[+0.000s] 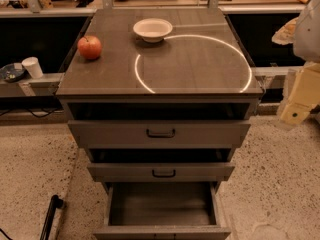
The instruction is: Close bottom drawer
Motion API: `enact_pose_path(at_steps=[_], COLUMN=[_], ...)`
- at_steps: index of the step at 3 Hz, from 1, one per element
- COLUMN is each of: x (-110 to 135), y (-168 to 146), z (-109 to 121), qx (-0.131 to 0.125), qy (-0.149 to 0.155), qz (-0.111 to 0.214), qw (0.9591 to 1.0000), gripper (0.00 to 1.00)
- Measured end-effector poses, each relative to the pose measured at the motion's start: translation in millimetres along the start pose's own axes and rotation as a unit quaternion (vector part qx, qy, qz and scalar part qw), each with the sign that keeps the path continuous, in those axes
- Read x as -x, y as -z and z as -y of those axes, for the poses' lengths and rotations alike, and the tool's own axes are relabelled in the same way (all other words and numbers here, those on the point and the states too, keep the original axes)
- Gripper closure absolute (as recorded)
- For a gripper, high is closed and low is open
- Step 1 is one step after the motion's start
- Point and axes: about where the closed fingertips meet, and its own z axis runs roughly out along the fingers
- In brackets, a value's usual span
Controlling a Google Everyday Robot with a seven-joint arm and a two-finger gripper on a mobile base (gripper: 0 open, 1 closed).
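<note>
- A red apple [89, 47] lies on the left of the cabinet top [195, 59], and a white bowl [152, 29] stands nearer the back.
- The bottom drawer [160, 206] is pulled far out, low in the centre.
- The gripper [298, 104] hangs at the right edge, higher than the drawer and well apart from it. It is open.

Apparently a test lab, as I view it remotely. A lone cabinet [160, 71] stands on speckled floor [30, 174], a light ring [241, 56] reflected on its top. Cluttered benches [150, 6] run behind, with a cup [33, 66] on a rail [47, 80]. The gripper [295, 111] hangs at the right edge, beside the cabinet.
</note>
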Motion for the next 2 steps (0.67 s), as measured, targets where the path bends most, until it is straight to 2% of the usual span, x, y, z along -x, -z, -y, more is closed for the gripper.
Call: enact_pose_path(at_steps=[1, 2], x=[0.0, 0.3], y=[-0.2, -70.6], z=[-0.1, -27.4], qx=[0.0, 0.057], qy=[0.0, -0.03], qz=[0.0, 0.062], qw=[1.0, 0.996], gripper=[0.0, 0.0])
